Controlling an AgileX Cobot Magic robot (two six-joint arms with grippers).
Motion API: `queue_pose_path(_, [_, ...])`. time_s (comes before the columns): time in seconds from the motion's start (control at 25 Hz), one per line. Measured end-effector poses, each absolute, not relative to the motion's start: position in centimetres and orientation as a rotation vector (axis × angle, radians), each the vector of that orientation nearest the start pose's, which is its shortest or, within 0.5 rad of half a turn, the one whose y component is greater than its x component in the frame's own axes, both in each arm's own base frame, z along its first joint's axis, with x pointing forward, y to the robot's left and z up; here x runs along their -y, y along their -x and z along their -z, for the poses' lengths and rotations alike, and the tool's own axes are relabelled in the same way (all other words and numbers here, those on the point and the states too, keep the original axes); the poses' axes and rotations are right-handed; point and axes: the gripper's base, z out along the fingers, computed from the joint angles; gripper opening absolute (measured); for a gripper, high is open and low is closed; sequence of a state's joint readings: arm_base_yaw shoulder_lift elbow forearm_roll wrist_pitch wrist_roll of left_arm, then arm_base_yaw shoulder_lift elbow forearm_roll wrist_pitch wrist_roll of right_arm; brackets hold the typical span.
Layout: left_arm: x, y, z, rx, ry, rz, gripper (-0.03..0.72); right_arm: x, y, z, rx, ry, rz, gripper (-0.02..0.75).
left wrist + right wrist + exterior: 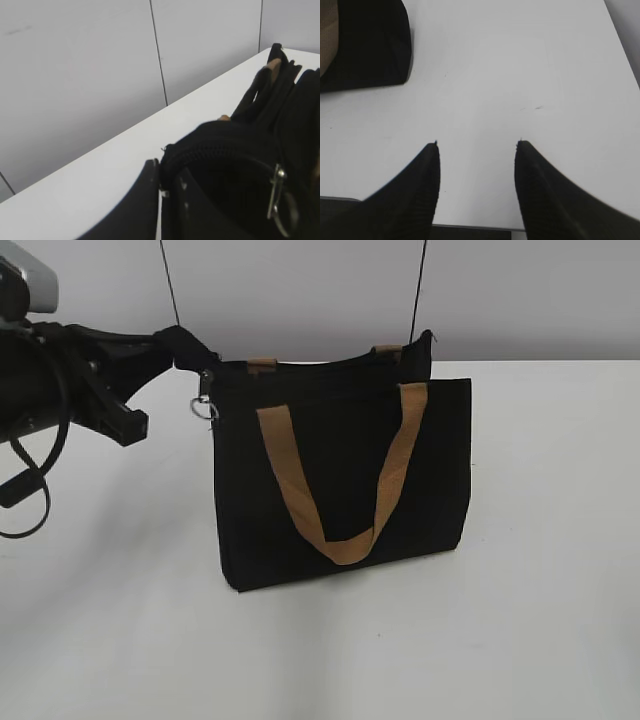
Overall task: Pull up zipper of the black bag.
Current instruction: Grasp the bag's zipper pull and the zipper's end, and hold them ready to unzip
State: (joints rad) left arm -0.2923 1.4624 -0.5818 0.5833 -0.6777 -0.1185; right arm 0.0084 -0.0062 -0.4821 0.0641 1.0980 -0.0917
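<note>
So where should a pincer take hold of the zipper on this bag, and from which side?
Grip the zipper by its dangling silver ring at the upper left corner of the black bag, coming from the left. The ring hangs clear of the fabric there. The left pincer already pinches that corner; the right pincer waits open over the table.

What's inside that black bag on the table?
Nothing can be told. The black bag stands upright and its fabric hides the interior. The left wrist view looks along the top edge by the zipper and shows only dark folds, no contents.
</note>
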Motion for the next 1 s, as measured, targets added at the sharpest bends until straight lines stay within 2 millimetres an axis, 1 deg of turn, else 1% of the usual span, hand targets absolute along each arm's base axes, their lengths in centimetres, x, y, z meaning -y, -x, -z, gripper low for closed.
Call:
queue_pose_path(0.36, [11.2,-26.1,-23.0,-1.552,-0.801,0.274,0.02,-0.5,0.6,-26.9,-2.089,0.109,-0.03,0.379])
queue_pose_path(0.6, [11.4,-26.1,-23.4,-1.522,-0.769,0.32,0.019,-1.1,0.4,-27.0,-2.096,0.143,-0.096,0.379])
queue_pose_path(0.68, [11.5,-26.0,-23.5,-1.511,-0.765,0.327,0.019,-1.4,-0.4,-27.1,-2.137,0.201,-0.122,0.379])
queue_pose_path(0.88, [11.6,-25.9,-23.9,-1.476,-0.753,0.352,0.019,-2.5,-3.4,-27.4,-2.257,0.403,-0.21,0.379])
queue_pose_path(1.0, [11.6,-25.9,-24.1,-1.463,-0.745,0.365,0.019,-3.3,-5.5,-28.0,-2.209,0.488,-0.284,0.379])
